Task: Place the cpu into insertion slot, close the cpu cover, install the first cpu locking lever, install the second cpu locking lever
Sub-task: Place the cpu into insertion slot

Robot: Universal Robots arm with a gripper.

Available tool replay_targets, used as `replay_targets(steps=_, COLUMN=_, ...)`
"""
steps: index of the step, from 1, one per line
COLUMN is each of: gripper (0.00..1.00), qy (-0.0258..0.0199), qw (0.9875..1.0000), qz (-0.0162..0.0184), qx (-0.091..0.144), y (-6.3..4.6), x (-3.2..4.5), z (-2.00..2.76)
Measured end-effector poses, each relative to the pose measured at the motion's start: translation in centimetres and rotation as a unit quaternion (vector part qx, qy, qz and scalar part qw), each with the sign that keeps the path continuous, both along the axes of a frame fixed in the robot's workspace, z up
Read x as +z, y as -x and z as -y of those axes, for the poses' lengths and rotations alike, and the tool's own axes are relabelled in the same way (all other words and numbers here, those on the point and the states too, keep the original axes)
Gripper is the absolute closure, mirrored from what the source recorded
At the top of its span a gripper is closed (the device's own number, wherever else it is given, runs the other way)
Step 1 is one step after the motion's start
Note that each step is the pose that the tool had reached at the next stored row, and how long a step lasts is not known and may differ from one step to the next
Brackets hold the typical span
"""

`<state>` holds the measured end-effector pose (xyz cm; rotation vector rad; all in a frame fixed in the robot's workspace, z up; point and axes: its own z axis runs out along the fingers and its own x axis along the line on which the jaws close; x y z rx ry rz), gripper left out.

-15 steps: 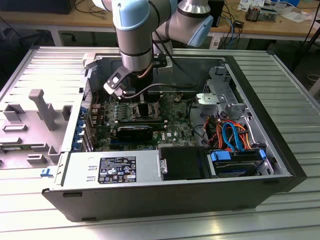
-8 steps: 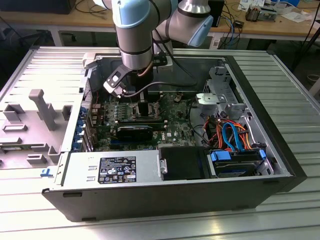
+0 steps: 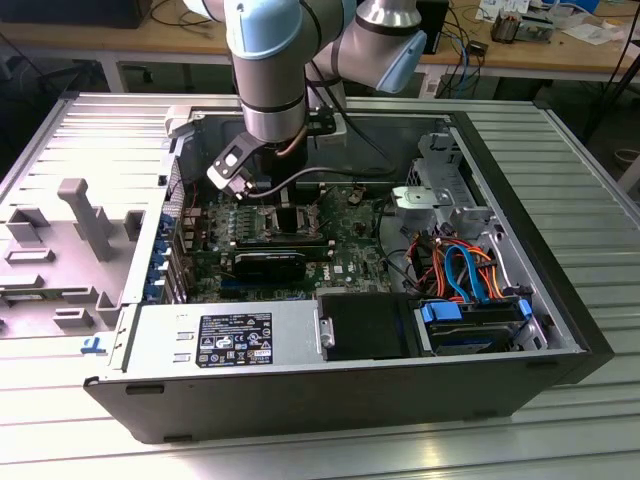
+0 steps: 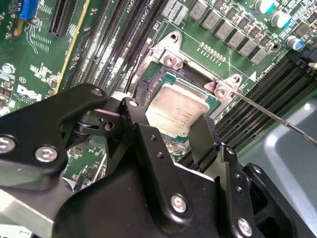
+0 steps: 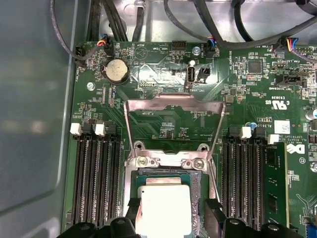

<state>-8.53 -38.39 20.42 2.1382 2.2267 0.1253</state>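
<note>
The cpu (image 4: 181, 106) (image 5: 163, 206), a small square chip with a silvery top, sits in or just over the insertion slot, whose silver rim (image 4: 171, 59) (image 5: 166, 161) frames it. My gripper (image 4: 171, 116) (image 5: 173, 208) (image 3: 290, 215) is part open around the cpu, one black finger at each side. I cannot tell whether the chip is fully seated. The cpu cover (image 5: 173, 103), a thin silver frame, stands swung open beyond the socket. A thin wire locking lever (image 4: 267, 114) (image 5: 212, 173) sticks out unlatched beside the socket.
Long black memory slots (image 5: 96, 173) (image 5: 242, 173) flank the socket closely, with one green module (image 5: 275, 183) fitted. A coin battery (image 5: 115, 70) and cables (image 5: 218, 25) lie beyond the cover. The open case holds a power supply (image 3: 225, 340) and a drive bay (image 3: 470, 320).
</note>
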Motion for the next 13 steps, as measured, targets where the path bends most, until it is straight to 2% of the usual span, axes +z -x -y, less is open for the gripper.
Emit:
replay_targets(steps=2, gripper=0.38, qy=-0.0004, qw=1.0, qz=0.0001, qx=0.001, y=-0.01, x=0.25, z=-0.01)
replay_targets(steps=5, gripper=0.38, qy=-0.0019, qw=0.9999, qz=0.0, qx=0.015, y=-0.01, x=0.25, z=0.0)
replay_targets(steps=9, gripper=0.38, qy=-0.0048, qw=0.9997, qz=0.0, qx=0.023, y=0.0, x=0.1, z=-0.04)
replay_targets(steps=11, gripper=0.38, qy=-0.0064, qw=0.9997, qz=0.0001, qx=0.024, y=-0.01, x=-0.01, z=-0.21)
replay_targets(steps=13, gripper=0.38, qy=-0.0065, qw=0.9997, qz=0.0, qx=0.024, y=-0.01, x=-0.34, z=-0.26)
